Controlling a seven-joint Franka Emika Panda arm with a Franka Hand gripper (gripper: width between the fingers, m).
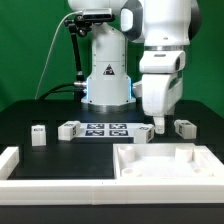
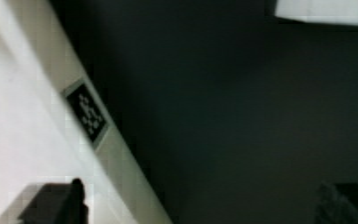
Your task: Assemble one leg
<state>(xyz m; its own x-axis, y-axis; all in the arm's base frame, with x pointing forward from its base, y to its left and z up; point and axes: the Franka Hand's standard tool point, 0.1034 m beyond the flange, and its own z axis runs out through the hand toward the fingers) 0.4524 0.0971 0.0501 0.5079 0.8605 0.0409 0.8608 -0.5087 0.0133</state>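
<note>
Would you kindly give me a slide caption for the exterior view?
Gripper low over the table between marker board and a leg, tray nearest the camera.

Marker board [image 1: 103, 128] at frame centre on the counter [image 1: 70, 155], one leg [image 1: 68, 129] beside, perhaps touching, its frame-left end, another leg [image 1: 38, 133] further left, tray-like part [image 1: 160, 180] at lower right, third leg [image 1: 143, 131] and fourth leg [image 1: 184, 128] behind it, hand [image 1: 157, 124] between them.

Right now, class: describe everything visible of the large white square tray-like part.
The large white square tray-like part looks like plastic: a raised rim around a shallow recess with round posts in its corners. It lies flat, open side up, on the black table at the exterior view's lower right, its right side cropped. A white frame's rails touch it at the front and right.
</note>
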